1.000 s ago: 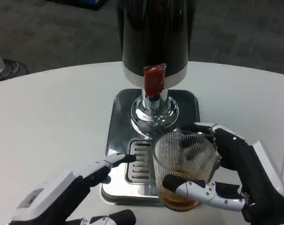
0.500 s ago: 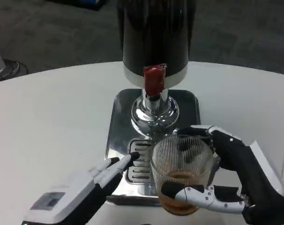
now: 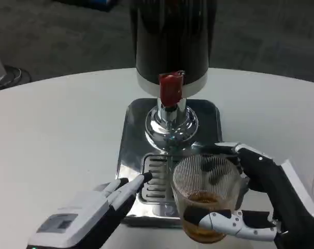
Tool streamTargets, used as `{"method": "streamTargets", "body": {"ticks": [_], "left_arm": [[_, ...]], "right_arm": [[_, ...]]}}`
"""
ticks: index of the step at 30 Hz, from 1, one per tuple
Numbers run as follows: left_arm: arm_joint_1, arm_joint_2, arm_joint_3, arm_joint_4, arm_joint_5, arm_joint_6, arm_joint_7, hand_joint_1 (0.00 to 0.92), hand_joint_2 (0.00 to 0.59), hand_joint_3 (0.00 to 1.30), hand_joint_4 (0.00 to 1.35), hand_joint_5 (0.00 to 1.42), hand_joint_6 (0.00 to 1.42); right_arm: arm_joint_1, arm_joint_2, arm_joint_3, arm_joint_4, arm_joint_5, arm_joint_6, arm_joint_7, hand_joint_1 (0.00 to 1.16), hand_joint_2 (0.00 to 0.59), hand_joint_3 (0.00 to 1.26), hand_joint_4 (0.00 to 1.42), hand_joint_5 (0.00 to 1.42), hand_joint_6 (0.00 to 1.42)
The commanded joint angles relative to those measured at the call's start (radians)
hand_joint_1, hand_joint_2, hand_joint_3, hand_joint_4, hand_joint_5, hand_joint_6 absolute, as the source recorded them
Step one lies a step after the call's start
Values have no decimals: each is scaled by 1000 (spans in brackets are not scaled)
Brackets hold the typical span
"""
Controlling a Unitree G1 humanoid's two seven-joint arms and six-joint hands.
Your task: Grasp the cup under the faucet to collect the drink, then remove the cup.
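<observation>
A ribbed clear glass cup [image 3: 206, 194] with brown drink in its bottom is held above the front edge of the steel drip tray [image 3: 131, 135], in front of the faucet. My right hand [image 3: 255, 199] grips it from the right, thumb across its front and fingers behind. The dark dispenser [image 3: 171, 41] stands at the back with a red tap lever [image 3: 170, 88] above a chrome faucet base [image 3: 170, 124]. My left hand [image 3: 95, 210] lies low at the front left, fingers stretched toward the tray's grille, holding nothing.
The round white table [image 3: 58, 129] spreads to both sides of the dispenser. Grey carpet lies beyond its far edge. A slotted grille [image 3: 154, 179] is set in the tray's front, just left of the cup.
The cup and my right hand have shifted slightly toward me and to the right. My left hand turned a little and came down slightly.
</observation>
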Motion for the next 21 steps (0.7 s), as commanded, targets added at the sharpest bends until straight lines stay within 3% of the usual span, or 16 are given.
{"method": "streamTargets", "body": {"ticks": [1,21], "left_arm": [[14,14,-6,-14,9,17,-15,0,82,0,0,0,16],[11,12,-20,-5,16,41,-10,0,81,0,0,0,8]], "right_arm": [[7,-2,-8,-51,22,-38,7,984,97,982,1075,1178,1010],[19,-3,-17,-63,22,-36,18,997,99,992,1089,1177,1017]]}}
